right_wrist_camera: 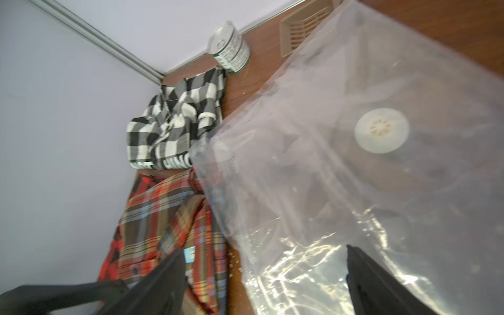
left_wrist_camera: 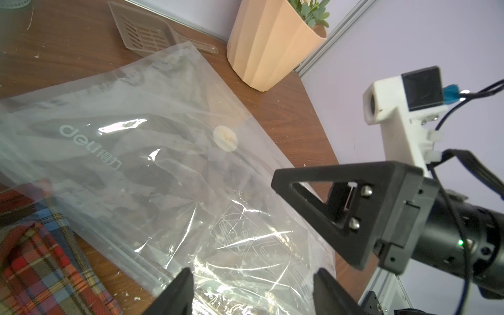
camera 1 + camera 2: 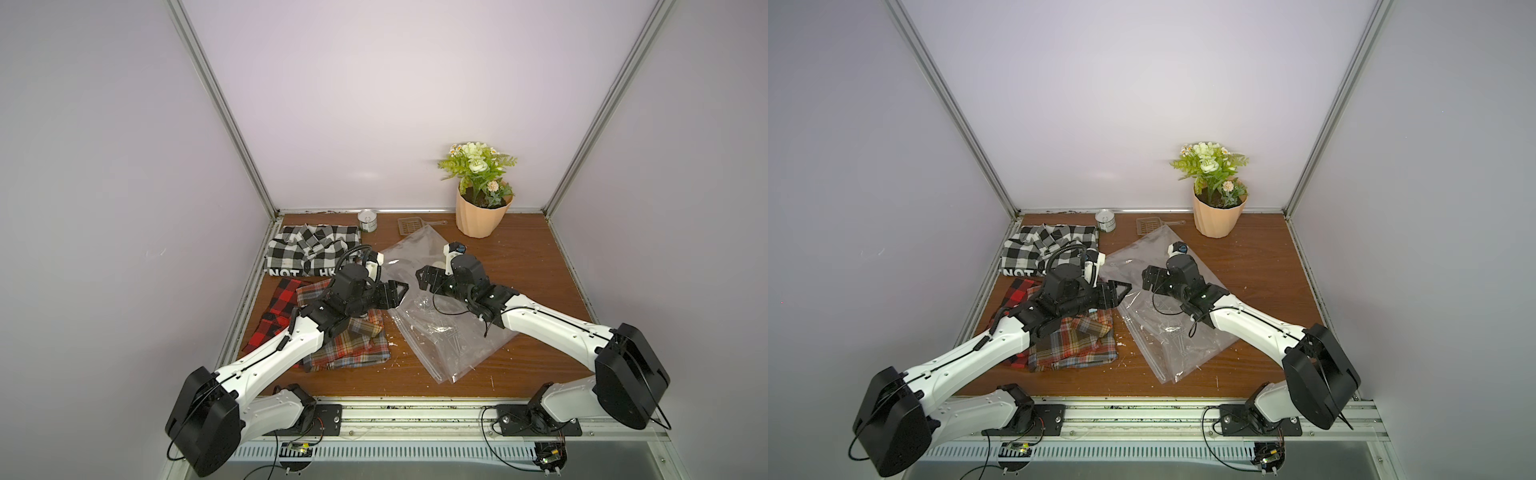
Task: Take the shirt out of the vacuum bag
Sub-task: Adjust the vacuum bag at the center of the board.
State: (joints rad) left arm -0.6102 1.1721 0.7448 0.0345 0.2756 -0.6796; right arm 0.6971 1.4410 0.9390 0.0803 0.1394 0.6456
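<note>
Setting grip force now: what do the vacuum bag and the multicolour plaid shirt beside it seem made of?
The vacuum bag: thin clear plastic film, glossy; it creases and throws glare. The multicolour plaid shirt: woven cloth, matte, in soft folds; fibre cannot be told.

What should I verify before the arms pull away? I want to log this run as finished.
1. Vacuum bag empty: ok, the table shows through it.
2. Plaid shirt outside the bag: ok, lying beside its zip edge.
3. Left gripper free: ok, jaws apart, nothing between them.
4. Right gripper free: ok, jaws wide apart over the bag.
5. Bag edge off the plaid shirt: cannot tell, they meet in the right wrist view.
6. Flower pot clear of both arms: ok.
</note>
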